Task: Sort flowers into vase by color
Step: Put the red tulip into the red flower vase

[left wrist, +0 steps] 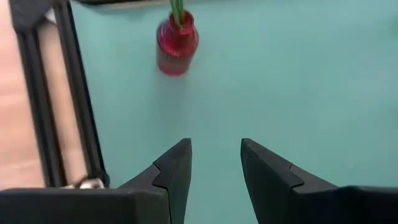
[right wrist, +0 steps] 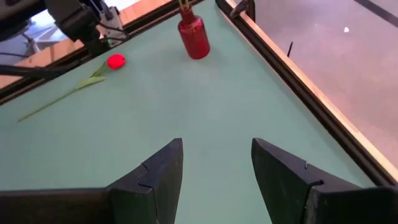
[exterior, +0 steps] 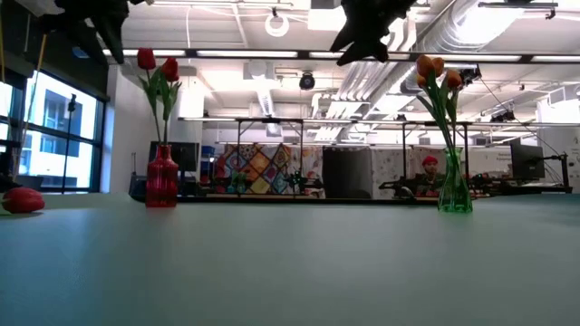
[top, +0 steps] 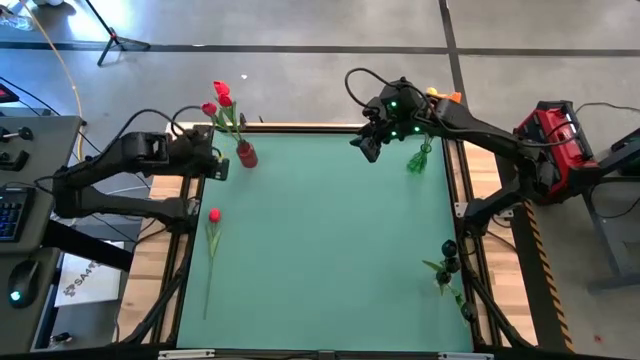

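A red vase stands near the table's far left corner, and red tulips stick up out of it. It also shows in the left wrist view as the red vase. A clear green vase near the far right edge holds orange tulips. One red tulip lies flat near the left edge, its stem pointing toward the near edge. My left gripper hovers open just left of the red vase. My right gripper hovers open left of the green vase.
Green leafy stems lie by the table's right edge, near the right arm's base. Black rails border the green mat on the left and right. The middle of the mat is bare. A room with desks and a person lies beyond the far edge.
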